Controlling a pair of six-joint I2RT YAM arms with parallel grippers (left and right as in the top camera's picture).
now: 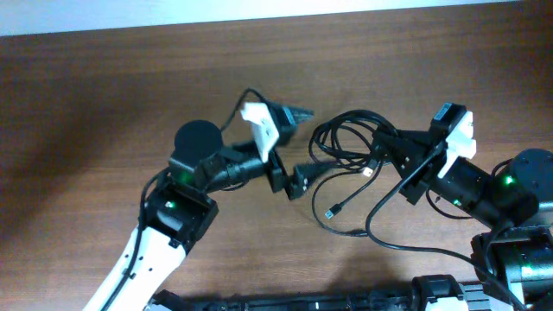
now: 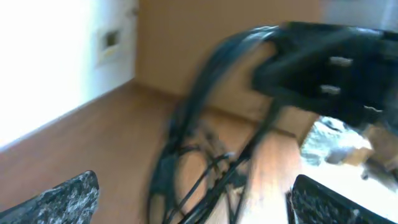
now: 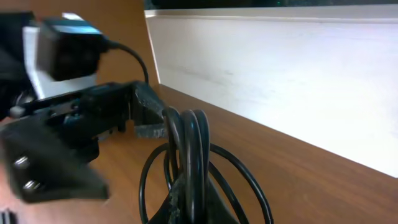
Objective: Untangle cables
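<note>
Right gripper [image 1: 389, 147] is clamping fully shut on the cables [image 3: 186, 143], gripping a bunch of strands. Left gripper [image 2: 196, 204] is standing wide open, holding nothing, and is facing the bundle just beside it. The cables are hanging in loops between both grippers, with loose ends dangling above the wooden table [image 1: 130, 86] near the right arm.

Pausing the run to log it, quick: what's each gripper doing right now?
Left gripper: open, gripping nothing.
Right gripper: shut on the cables.
</note>
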